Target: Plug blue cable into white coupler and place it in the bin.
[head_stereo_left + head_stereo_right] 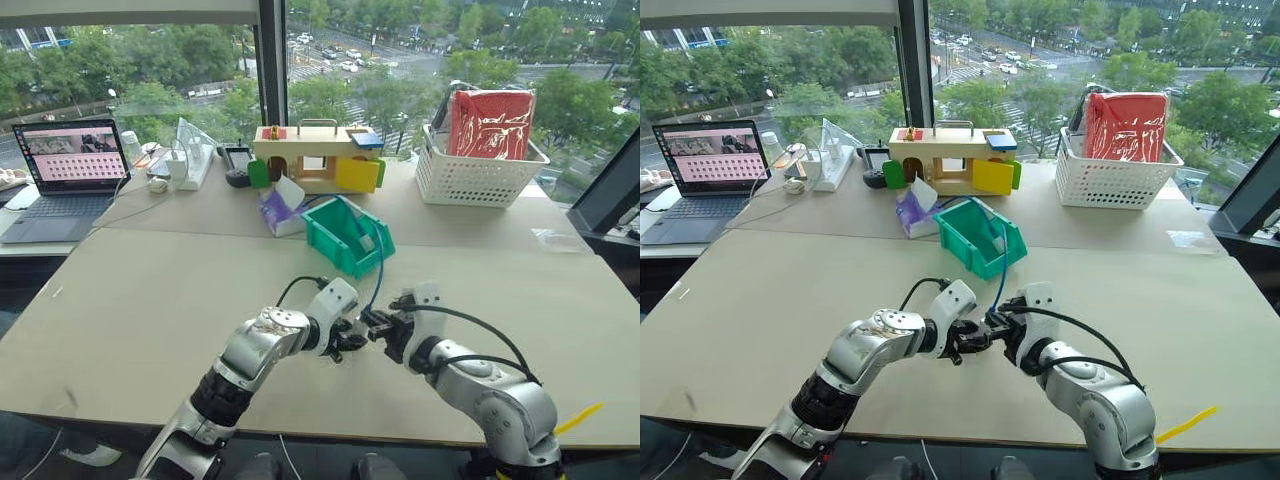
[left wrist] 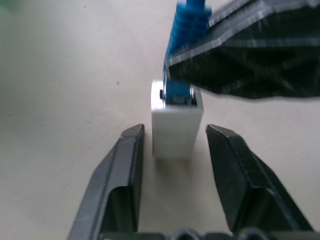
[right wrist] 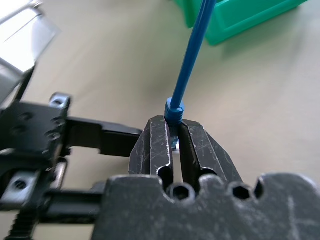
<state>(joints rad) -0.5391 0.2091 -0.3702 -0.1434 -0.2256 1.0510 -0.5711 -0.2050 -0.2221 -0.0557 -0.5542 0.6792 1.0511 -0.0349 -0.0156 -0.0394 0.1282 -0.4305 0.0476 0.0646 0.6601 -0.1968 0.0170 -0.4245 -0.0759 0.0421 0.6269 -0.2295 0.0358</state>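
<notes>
The wide beige counter (image 1: 150, 300) carries the teal-green plastic bin (image 1: 335, 245) w/ a low sloped front lip, at approx 12 o'clock from both grippers, near but apart. The thin light-blue cable (image 1: 379, 270) runs from the bin down to the right gripper (image 3: 173, 131), which is clenched on the cable's plug boot. The plug looks seated in the tiny white boxy plastic coupler (image 2: 176, 127), whose long axis points straight along the left gripper (image 2: 175, 137). The left gripper is released: its fingers flank the coupler w/ gaps on both sides. Judgement: the right arm carries the joined pair, so the move to the bin at 12 o'clock is its to make.
</notes>
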